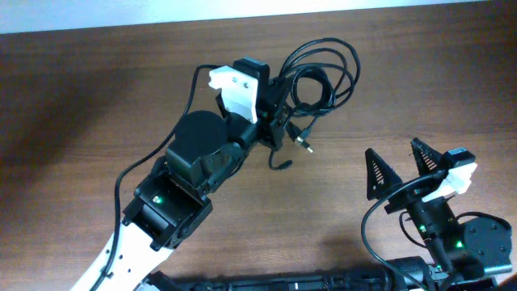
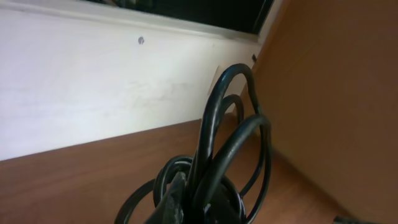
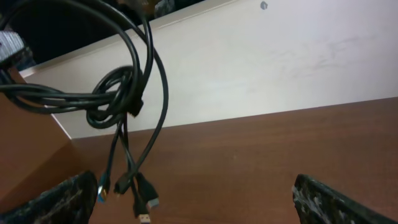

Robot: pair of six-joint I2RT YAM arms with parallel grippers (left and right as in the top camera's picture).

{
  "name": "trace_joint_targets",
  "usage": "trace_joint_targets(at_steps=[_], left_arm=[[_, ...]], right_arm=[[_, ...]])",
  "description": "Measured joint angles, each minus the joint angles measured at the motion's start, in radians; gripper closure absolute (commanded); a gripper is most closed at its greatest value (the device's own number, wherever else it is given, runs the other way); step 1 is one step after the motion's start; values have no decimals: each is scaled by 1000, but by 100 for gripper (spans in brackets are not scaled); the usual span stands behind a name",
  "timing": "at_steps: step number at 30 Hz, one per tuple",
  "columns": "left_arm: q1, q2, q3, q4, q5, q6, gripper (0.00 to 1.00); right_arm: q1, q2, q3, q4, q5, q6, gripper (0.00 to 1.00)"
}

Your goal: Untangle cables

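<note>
A brown wooden desk (image 1: 97, 97) is seen from above, with a white wall (image 2: 93, 81) along its far edge. The left gripper (image 1: 279, 109) reaches toward that edge, its fingers clenched on a tangled bundle of thin black cables (image 1: 319, 69). Glossy loops fan out past the fingers, and in the right wrist view small plug ends (image 3: 134, 193) dangle below the knot. The right gripper (image 1: 401, 168) sits well apart at the near right of the desk. Its fingers (image 3: 339, 202) are spread wide and grasp nothing.
</note>
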Motion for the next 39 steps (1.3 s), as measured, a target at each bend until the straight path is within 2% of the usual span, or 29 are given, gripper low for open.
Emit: trace_joint_targets(at_steps=[5, 10, 13, 16, 21, 25, 28, 31, 36, 39], left_arm=[[0, 0, 0, 61, 0, -31, 100], [0, 0, 0, 71, 4, -100, 100], [0, 0, 0, 71, 41, -132, 100], [0, 0, 0, 71, 140, -137, 100], [-1, 16, 0, 67, 302, -93, 100], [-1, 26, 0, 56, 380, -79, 100], [-1, 36, 0, 50, 403, -79, 100], [-1, 50, 0, 48, 406, -79, 100], [-1, 51, 0, 48, 407, -79, 100], [-1, 51, 0, 48, 409, -79, 100]], right_arm=[[0, 0, 0, 12, -32, 13, 1], [0, 0, 0, 116, -128, 40, 1], [0, 0, 0, 131, -156, 64, 0], [0, 0, 0, 139, -168, 77, 2], [0, 0, 0, 160, -172, 97, 16], [0, 0, 0, 161, -172, 101, 32], [0, 0, 0, 162, -173, 100, 67], [0, 0, 0, 164, -172, 104, 94], [0, 0, 0, 164, -173, 103, 96], [0, 0, 0, 165, -176, 104, 83]])
